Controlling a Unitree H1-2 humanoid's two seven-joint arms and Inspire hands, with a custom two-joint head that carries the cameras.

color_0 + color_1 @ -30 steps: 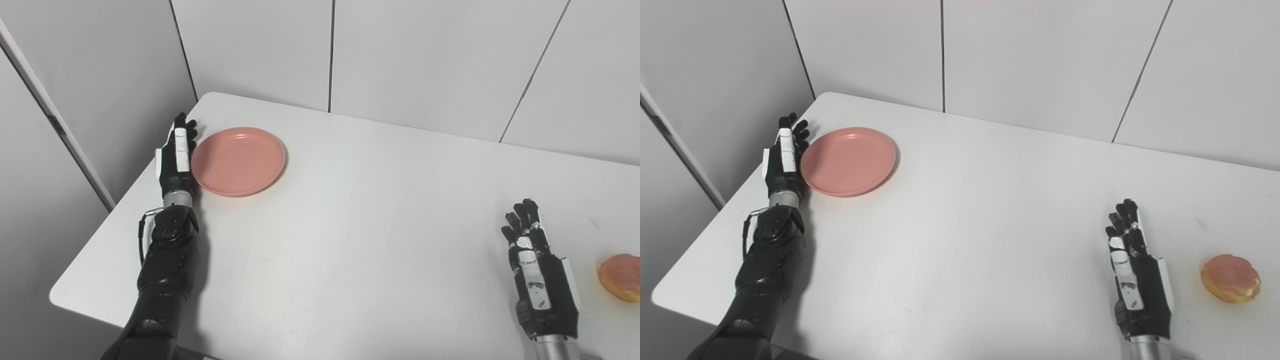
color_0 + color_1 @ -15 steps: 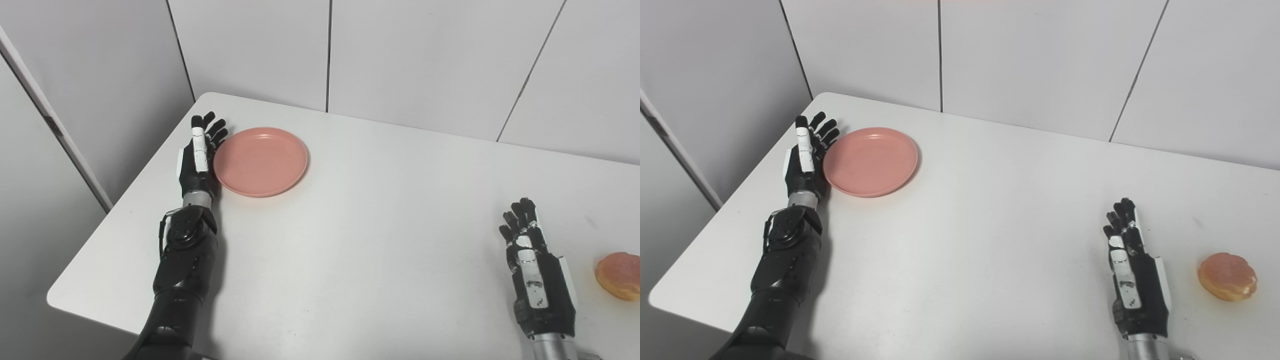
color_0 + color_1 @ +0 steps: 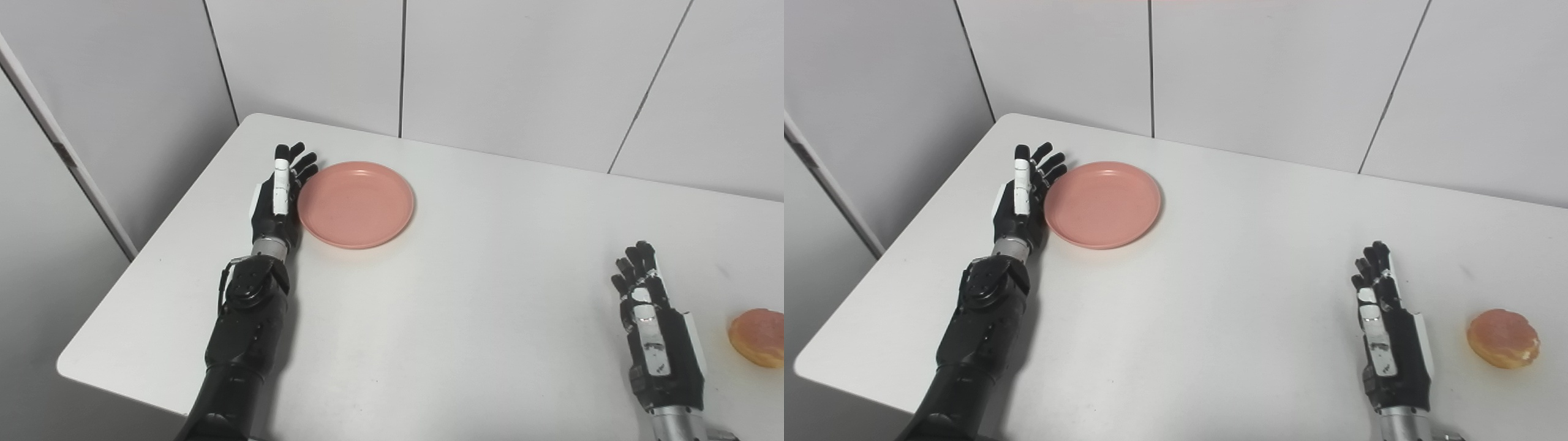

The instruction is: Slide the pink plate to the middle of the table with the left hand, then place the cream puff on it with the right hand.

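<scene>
The pink plate (image 3: pixel 356 204) lies flat on the white table (image 3: pixel 465 318), left of the table's middle and towards the back. My left hand (image 3: pixel 279 197) stands on edge with its fingers straight and apart, its palm side pressed against the plate's left rim; it is open and holds nothing. The cream puff (image 3: pixel 1503 339), round and glazed orange-pink, sits near the right edge. My right hand (image 3: pixel 1387 334) rests open at the front right, to the left of the puff and apart from it.
White wall panels (image 3: pixel 490 67) close off the back of the table, and a grey wall (image 3: pixel 122 104) stands beyond its left edge. Bare tabletop stretches between the plate and my right hand.
My left hand has pushed the plate to the right, towards the table's middle. The right hand and the cream puff have stayed put.
</scene>
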